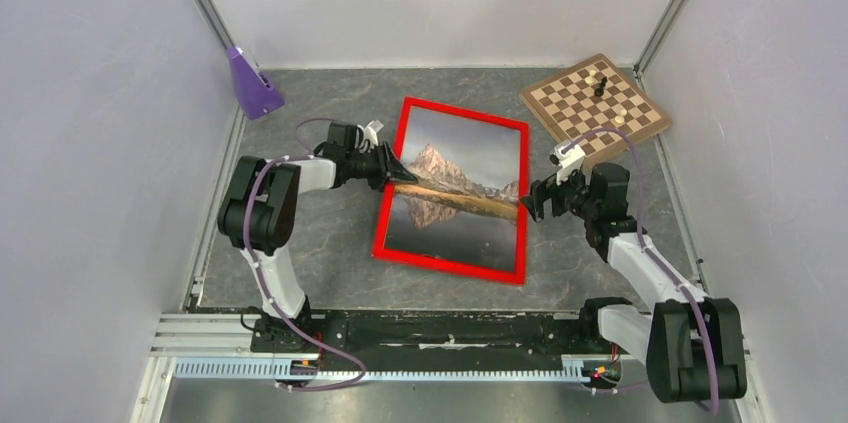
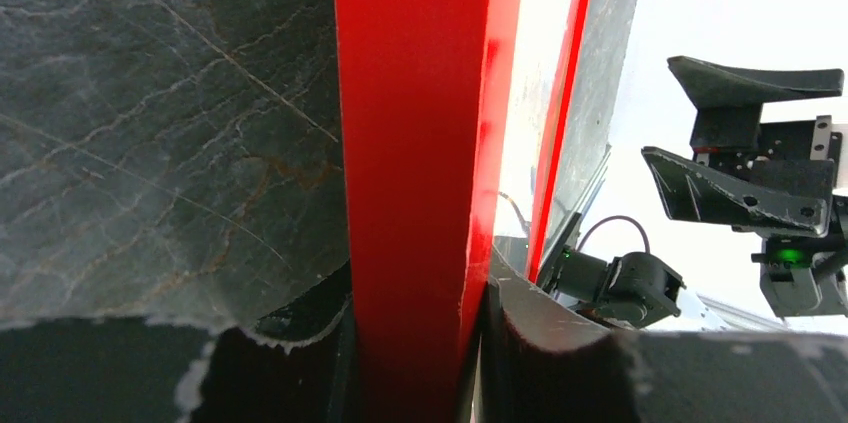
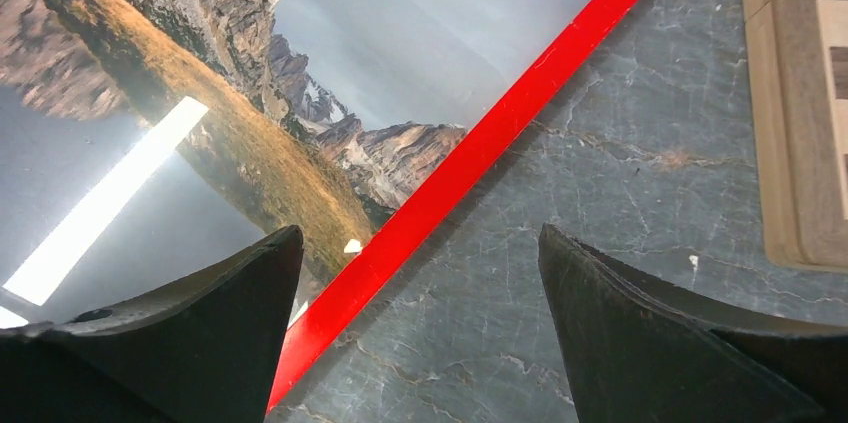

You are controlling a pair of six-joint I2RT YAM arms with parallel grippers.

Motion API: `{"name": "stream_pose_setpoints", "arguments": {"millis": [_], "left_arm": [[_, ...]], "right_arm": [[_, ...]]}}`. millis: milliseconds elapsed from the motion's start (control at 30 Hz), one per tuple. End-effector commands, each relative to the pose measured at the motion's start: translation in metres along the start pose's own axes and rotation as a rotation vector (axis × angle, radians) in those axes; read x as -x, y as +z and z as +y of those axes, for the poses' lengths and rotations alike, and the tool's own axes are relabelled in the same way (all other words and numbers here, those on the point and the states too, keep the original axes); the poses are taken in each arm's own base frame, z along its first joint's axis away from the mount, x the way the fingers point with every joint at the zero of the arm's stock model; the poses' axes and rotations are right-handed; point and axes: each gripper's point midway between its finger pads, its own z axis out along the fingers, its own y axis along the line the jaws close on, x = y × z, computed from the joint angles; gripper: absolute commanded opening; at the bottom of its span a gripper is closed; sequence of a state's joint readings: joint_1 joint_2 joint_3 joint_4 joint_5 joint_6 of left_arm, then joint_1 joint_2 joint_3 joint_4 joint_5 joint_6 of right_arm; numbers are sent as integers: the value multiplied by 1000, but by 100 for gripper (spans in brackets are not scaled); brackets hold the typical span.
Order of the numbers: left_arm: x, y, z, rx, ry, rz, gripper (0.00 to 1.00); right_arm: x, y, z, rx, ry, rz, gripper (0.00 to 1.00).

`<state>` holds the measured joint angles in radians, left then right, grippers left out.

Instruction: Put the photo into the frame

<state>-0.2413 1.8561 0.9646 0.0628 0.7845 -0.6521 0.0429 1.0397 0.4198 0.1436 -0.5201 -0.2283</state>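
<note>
1. The thin orange-red rectangular picture frame lies in the middle of the dark grey marbled worktop, between the two arms, its long sides running away from the bases.
2. The large rectangular print of a rocky mountain mirrored in a lake sits inside the frame, picture side up, and fills the opening.
3. The left gripper reaches in from the left and pinches the frame's left rail about halfway along. Its wrist view shows one black finger on each side of the red rail.
4. Whether that rail is lifted off the worktop cannot be told.
5. The right gripper is spread wide at the frame's right rail. In its wrist view one finger is over the print and the other over bare worktop, gripping nothing.
6. A brown wooden chessboard with a few pieces lies at the far right, just beyond the right gripper.
7. A purple wedge-shaped object stands in the far left corner.
</note>
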Motion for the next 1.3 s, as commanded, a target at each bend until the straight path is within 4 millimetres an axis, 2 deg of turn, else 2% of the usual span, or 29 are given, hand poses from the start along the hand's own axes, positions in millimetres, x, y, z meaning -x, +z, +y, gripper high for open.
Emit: {"name": "stream_pose_setpoints", "arguments": {"millis": [0, 267, 400, 500, 567, 667, 800, 1000, 1100, 1267], "left_arm": [[-7, 16, 55, 155, -25, -33, 24], [-15, 24, 78, 169, -77, -5, 37], [-15, 26, 79, 158, -89, 1, 43], [-15, 25, 80, 167, -99, 10, 56], [-16, 24, 81, 184, -104, 16, 60], [-16, 18, 89, 260, -113, 20, 67], [-21, 7, 101, 372, -124, 44, 69], [-16, -11, 112, 499, -93, 34, 74], [-15, -17, 111, 515, -74, 27, 81], [-11, -24, 105, 529, -57, 20, 84]], "right_arm": [[4, 9, -4, 9, 5, -29, 91], [-17, 16, -9, -12, 44, 35, 90], [-21, 17, -9, -13, 49, 45, 89], [-24, 17, -10, -17, 47, 54, 89], [-24, 17, -10, -19, 45, 55, 89], [-24, 17, -10, -21, 44, 57, 89], [-25, 16, -11, -24, 42, 60, 89], [-25, 15, -11, -26, 36, 64, 89], [-26, 15, -11, -26, 32, 69, 89], [-27, 15, -12, -28, 34, 75, 89]]}}
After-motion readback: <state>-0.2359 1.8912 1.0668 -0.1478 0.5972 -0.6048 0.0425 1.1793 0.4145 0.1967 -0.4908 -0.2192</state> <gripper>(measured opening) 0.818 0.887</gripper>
